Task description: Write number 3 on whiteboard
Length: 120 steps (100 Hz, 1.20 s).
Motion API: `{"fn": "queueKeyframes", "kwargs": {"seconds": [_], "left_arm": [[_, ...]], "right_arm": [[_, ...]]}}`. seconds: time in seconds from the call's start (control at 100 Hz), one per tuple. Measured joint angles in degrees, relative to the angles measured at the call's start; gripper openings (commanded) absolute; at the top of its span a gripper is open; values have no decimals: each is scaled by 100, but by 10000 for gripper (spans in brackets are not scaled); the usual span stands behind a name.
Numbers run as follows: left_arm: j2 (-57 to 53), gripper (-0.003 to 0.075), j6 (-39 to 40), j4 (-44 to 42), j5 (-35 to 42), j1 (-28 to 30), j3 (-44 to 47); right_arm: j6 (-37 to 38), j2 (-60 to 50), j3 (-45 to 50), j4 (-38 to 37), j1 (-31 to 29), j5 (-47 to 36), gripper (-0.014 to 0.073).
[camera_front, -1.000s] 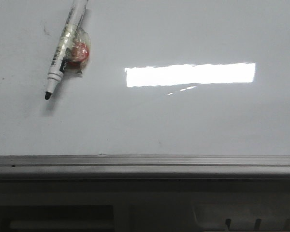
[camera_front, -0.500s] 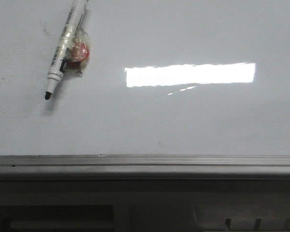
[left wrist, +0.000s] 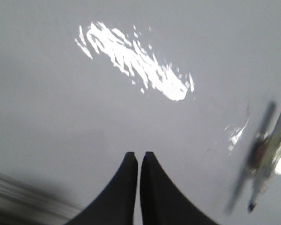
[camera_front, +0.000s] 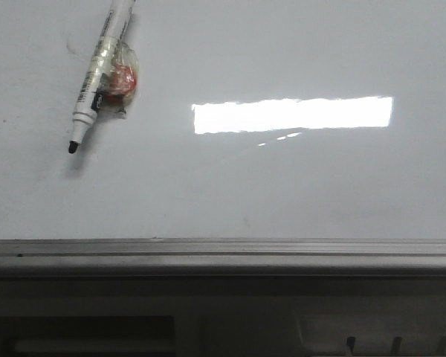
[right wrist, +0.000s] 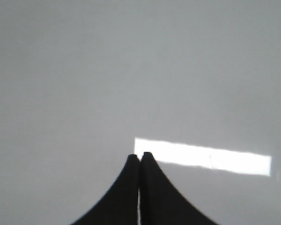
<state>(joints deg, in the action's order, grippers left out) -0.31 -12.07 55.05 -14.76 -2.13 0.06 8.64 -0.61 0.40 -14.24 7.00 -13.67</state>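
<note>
The whiteboard (camera_front: 282, 186) is glossy white-grey and fills most of the front view. A white marker (camera_front: 97, 74) with a bare black tip lies on it at the far left, tip toward me. A red lump (camera_front: 122, 80) in clear tape is stuck to its barrel. No number 3 shows on the board. My left gripper (left wrist: 136, 154) is shut and empty above the board (left wrist: 61, 93), with the blurred marker (left wrist: 267, 150) off to one side. My right gripper (right wrist: 140, 156) is shut and empty over bare board (right wrist: 131, 70). Neither gripper shows in the front view.
The board's grey metal frame edge (camera_front: 223, 249) runs along the near side. A bright rectangular light reflection (camera_front: 293, 114) lies on the board right of the marker. A small faint dark smudge (camera_front: 71, 49) sits left of the marker.
</note>
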Motion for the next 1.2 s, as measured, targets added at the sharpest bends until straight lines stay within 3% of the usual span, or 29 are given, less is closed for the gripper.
{"fn": "queueKeyframes", "kwargs": {"seconds": [0.12,0.23,0.32,0.44,0.52,0.61,0.68,0.76,0.87,1.02,1.2], "left_arm": [[0,-21,0,1136,261,0,0],[0,-21,-284,1279,246,0,-62],[13,-21,-662,685,-103,0,-436],[622,8,-836,-921,-874,0,-1485],[1292,163,-944,-1737,-1480,0,-2176],[2087,416,-1278,-2024,-1970,-31,-2865],[2567,527,-1417,-2004,-2141,-197,-3229],[3031,495,-1595,-1875,-2298,-453,-3476],[3730,394,-1814,-1724,-2499,-878,-3632],[4661,389,-1872,-1736,-2290,-1603,-3737],[5500,388,-1842,-1743,-1487,-2522,-3947]], "right_arm": [[0,-8,0,1730,0,374,-55],[12,-8,-64,2646,0,1398,-52],[12,-8,-329,2867,0,1976,-52],[-3,-8,-867,2897,0,2678,-36],[-25,156,-1206,2897,0,3149,52],[-26,460,-1512,2897,0,3501,246],[-36,708,-1728,2897,0,3710,395],[-36,983,-1963,2897,0,3935,477],[-74,1326,-2264,2897,0,4034,472],[-310,1625,-2432,2897,0,3950,472],[-364,1838,-2447,2897,0,3973,472]]}}
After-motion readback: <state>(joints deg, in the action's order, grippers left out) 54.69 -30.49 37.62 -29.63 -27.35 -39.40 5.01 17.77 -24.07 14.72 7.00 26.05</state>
